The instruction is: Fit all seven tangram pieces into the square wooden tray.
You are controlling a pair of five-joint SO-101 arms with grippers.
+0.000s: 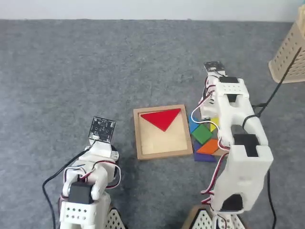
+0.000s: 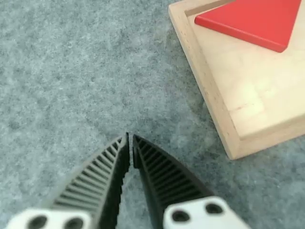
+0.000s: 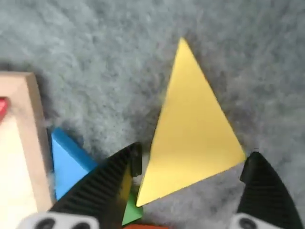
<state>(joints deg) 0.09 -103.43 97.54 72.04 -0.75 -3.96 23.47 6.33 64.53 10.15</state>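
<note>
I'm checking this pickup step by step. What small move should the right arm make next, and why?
Probably lower slightly and close the right gripper on the yellow triangle: its jaws stand open on either side of the piece, which lies on the carpet outside the wooden tray.

— What do we have on the counter (image 1: 71,71)?

— We see grey felt all over it, with the square wooden tray (image 1: 164,154) lying flat near the middle.

— And next to it?

— We count loose pieces clustered on the felt to the tray's right in the high view: a yellow triangle (image 3: 190,129), a blue piece (image 3: 66,162) just beside the rim, then a green piece (image 1: 202,133), an orange piece (image 1: 208,146) and a purple piece (image 1: 202,158). A slatted beige basket (image 1: 290,52) stands well apart, at the far right edge.
</note>
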